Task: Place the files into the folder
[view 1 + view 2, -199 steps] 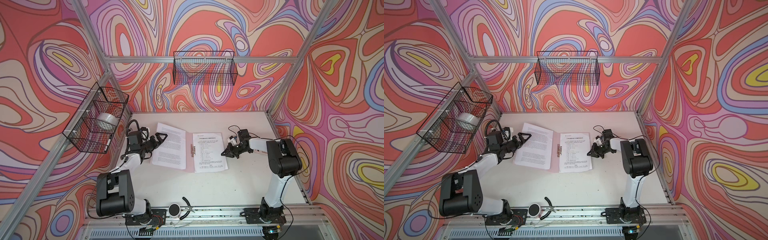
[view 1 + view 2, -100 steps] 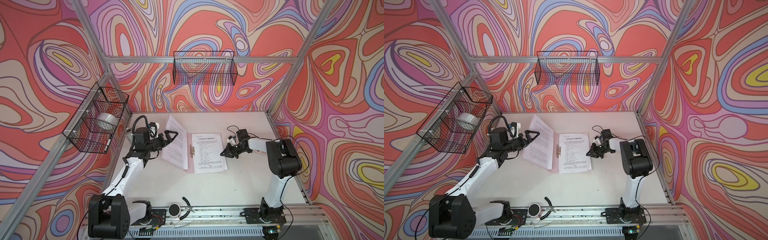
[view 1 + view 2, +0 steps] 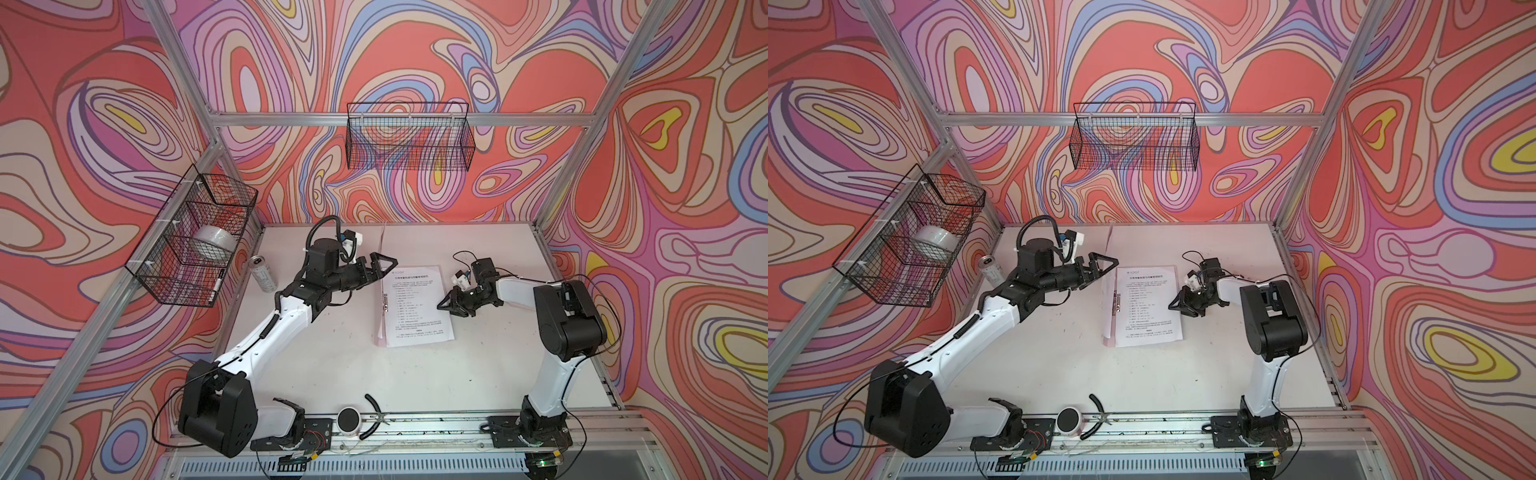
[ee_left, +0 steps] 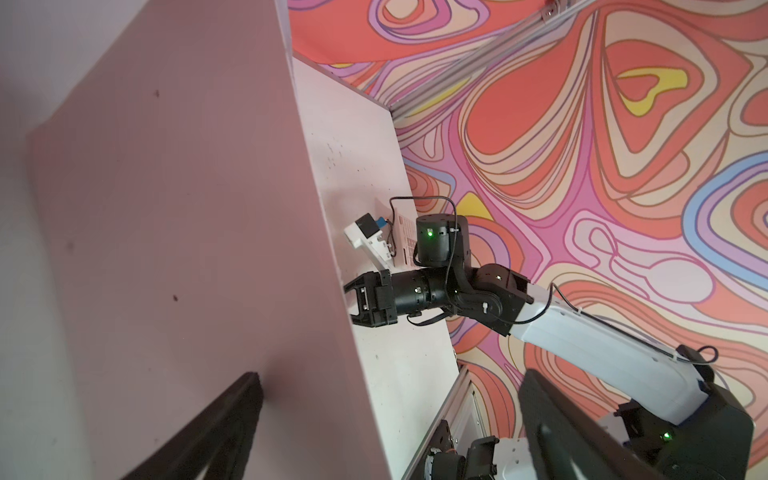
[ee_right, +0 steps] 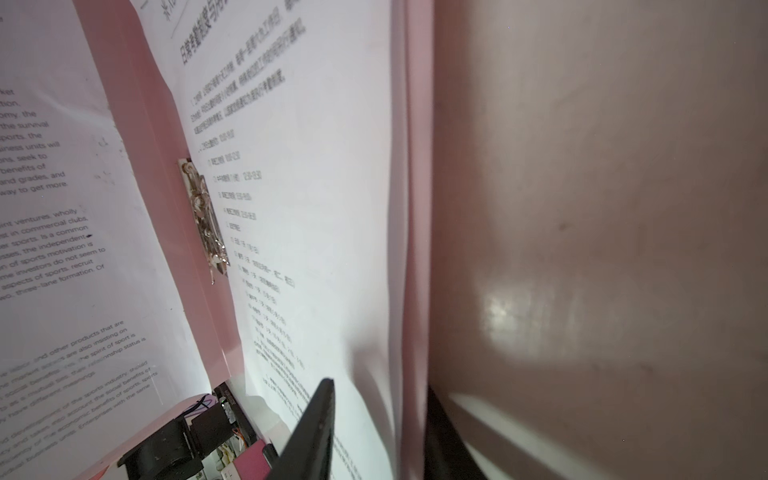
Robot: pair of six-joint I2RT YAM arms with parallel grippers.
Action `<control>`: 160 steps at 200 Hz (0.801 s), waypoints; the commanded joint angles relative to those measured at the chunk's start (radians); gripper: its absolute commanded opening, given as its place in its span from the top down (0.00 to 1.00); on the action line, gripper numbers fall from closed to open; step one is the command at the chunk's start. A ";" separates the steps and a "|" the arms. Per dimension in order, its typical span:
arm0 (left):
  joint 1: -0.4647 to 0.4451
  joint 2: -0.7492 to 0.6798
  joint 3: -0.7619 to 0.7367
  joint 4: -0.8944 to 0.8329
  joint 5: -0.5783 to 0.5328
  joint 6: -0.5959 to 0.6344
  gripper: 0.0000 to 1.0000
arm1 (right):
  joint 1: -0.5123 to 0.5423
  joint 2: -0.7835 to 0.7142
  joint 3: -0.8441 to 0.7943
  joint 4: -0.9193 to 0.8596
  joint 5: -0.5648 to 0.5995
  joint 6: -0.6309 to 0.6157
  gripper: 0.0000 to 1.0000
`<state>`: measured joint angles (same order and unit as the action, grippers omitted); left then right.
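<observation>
Turns on the raised leaf of the folder (image 4: 166,208) — almost upright, long edge front to back, just right of the wide-open, empty left gripper (image 3: 380,266), probably to be tipped rightward over the files (image 3: 415,307) lying flat inside. Shows only from the right wrist the right gripper (image 5: 380,390) part-open astride their right edge, clamping nothing.

Mid-frame in both top views, the folder (image 3: 380,338) lies on the table (image 3: 332,365) — its right leaf flat under a sheet (image 3: 417,307), its left leaf raised on edge. The left gripper (image 3: 390,268) sits just left of that leaf, the right gripper (image 3: 442,306) at the sheet's right edge. A can (image 3: 262,274) stands far left, beside a basket (image 3: 174,286).
</observation>
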<state>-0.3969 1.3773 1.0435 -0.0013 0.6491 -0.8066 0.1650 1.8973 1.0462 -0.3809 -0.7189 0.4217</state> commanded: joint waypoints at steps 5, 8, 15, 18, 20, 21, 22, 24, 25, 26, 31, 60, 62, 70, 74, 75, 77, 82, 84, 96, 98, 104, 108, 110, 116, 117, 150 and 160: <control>-0.067 0.091 0.047 0.025 -0.026 -0.009 0.04 | 0.004 -0.001 -0.058 -0.055 0.125 0.016 0.62; -0.075 0.101 0.047 0.031 -0.027 -0.010 0.04 | 0.004 -0.006 -0.062 -0.054 0.129 0.018 0.61; -0.088 0.123 0.053 0.046 -0.025 -0.013 0.04 | 0.005 -0.017 -0.067 -0.053 0.136 0.021 0.61; -0.094 0.133 0.054 0.051 -0.024 -0.015 0.04 | 0.003 -0.024 -0.070 -0.054 0.142 0.024 0.61; -0.096 0.138 0.056 0.054 -0.024 -0.016 0.04 | 0.001 -0.029 -0.073 -0.055 0.149 0.026 0.61; -0.098 0.141 0.057 0.055 -0.024 -0.016 0.04 | 0.001 -0.033 -0.074 -0.055 0.152 0.028 0.61; -0.099 0.145 0.057 0.055 -0.025 -0.016 0.04 | 0.001 -0.036 -0.076 -0.054 0.155 0.030 0.61; -0.102 0.150 0.059 0.057 -0.024 -0.016 0.05 | 0.001 -0.043 -0.080 -0.053 0.161 0.031 0.60; -0.102 0.153 0.060 0.057 -0.023 -0.016 0.05 | -0.001 -0.046 -0.082 -0.052 0.163 0.033 0.60; -0.104 0.155 0.060 0.059 -0.023 -0.015 0.05 | -0.002 -0.050 -0.084 -0.050 0.164 0.035 0.60; -0.109 0.168 0.064 0.062 -0.025 -0.013 0.05 | -0.007 -0.068 -0.095 -0.045 0.169 0.040 0.59; -0.131 0.253 0.056 0.158 0.005 -0.032 0.06 | -0.054 -0.146 -0.131 -0.050 0.196 0.055 0.56; -0.132 0.259 0.054 0.169 0.008 -0.035 0.06 | -0.058 -0.150 -0.133 -0.051 0.199 0.055 0.56; -0.137 0.284 0.044 0.216 0.017 -0.050 0.06 | -0.070 -0.163 -0.147 -0.044 0.208 0.064 0.56; -0.139 0.299 0.041 0.234 0.020 -0.056 0.06 | -0.077 -0.169 -0.153 -0.039 0.210 0.067 0.56; -0.140 0.302 0.040 0.238 0.021 -0.057 0.06 | -0.078 -0.170 -0.156 -0.038 0.211 0.068 0.56; -0.141 0.310 0.039 0.244 0.022 -0.060 0.07 | -0.082 -0.173 -0.159 -0.036 0.213 0.070 0.56; -0.145 0.323 0.035 0.261 0.020 -0.063 0.07 | -0.088 -0.181 -0.167 -0.029 0.218 0.076 0.56; -0.147 0.329 0.034 0.269 0.019 -0.064 0.07 | -0.091 -0.184 -0.170 -0.027 0.220 0.078 0.56; -0.161 0.368 0.023 0.302 -0.007 -0.066 0.08 | -0.103 -0.195 -0.182 -0.018 0.225 0.086 0.56; -0.163 0.374 0.023 0.307 -0.010 -0.066 0.08 | -0.103 -0.196 -0.183 -0.018 0.225 0.087 0.56; -0.171 0.396 0.023 0.321 -0.023 -0.068 0.08 | -0.105 -0.199 -0.184 -0.017 0.227 0.089 0.56; -0.176 0.411 0.023 0.329 -0.028 -0.069 0.08 | -0.106 -0.200 -0.185 -0.017 0.231 0.091 0.56; -0.178 0.419 0.025 0.334 -0.031 -0.070 0.09 | -0.106 -0.201 -0.185 -0.017 0.232 0.092 0.56; -0.186 0.441 0.029 0.345 -0.040 -0.069 0.09 | -0.106 -0.204 -0.186 -0.016 0.233 0.094 0.56; -0.188 0.445 0.029 0.346 -0.041 -0.068 0.09 | -0.107 -0.205 -0.186 -0.016 0.232 0.094 0.56; -0.214 0.554 0.059 0.373 -0.056 -0.068 0.12 | -0.108 -0.222 -0.170 -0.031 0.262 0.110 0.56; -0.215 0.579 0.062 0.382 -0.059 -0.065 0.12 | -0.108 -0.228 -0.165 -0.043 0.278 0.110 0.56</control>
<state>-0.6052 1.9038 1.0805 0.3199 0.6136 -0.8665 0.0608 1.6955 0.8806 -0.3912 -0.5152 0.5182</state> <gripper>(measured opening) 0.885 0.442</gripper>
